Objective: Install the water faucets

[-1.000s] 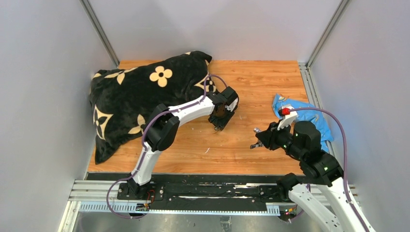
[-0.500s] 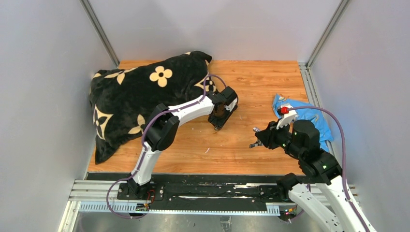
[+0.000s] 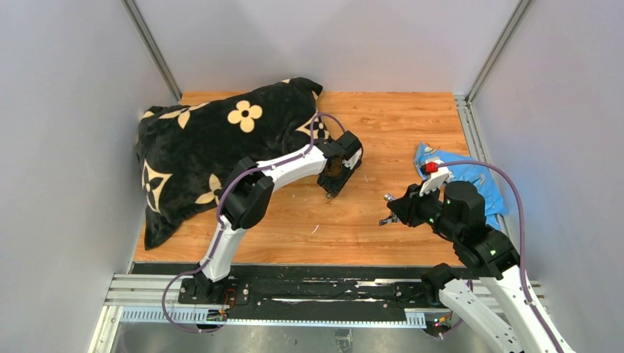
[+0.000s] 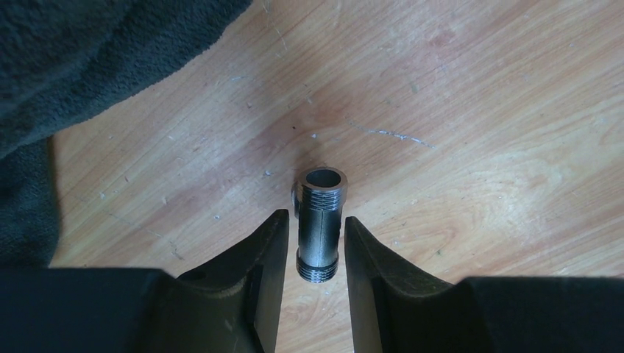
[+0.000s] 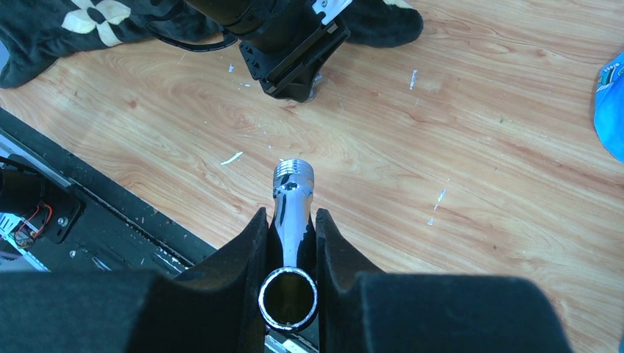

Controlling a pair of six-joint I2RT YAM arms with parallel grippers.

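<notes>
Two threaded parts, chrome tap piece (image 5: 294,180) gripped by right pincer (image 5: 291,214), left pincer (image 4: 317,218) narrowly straddling stubby fitting (image 4: 321,187).

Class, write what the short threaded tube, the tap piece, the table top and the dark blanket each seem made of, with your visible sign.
The short tube looks like metal, dull grey, with cut threads. The tap piece is metal too, likely chrome-plated: mirror shine. The table top is wood or wood-look laminate: grain, scuffs. The blanket is soft fleece-like fabric: fuzzy nap.
</notes>
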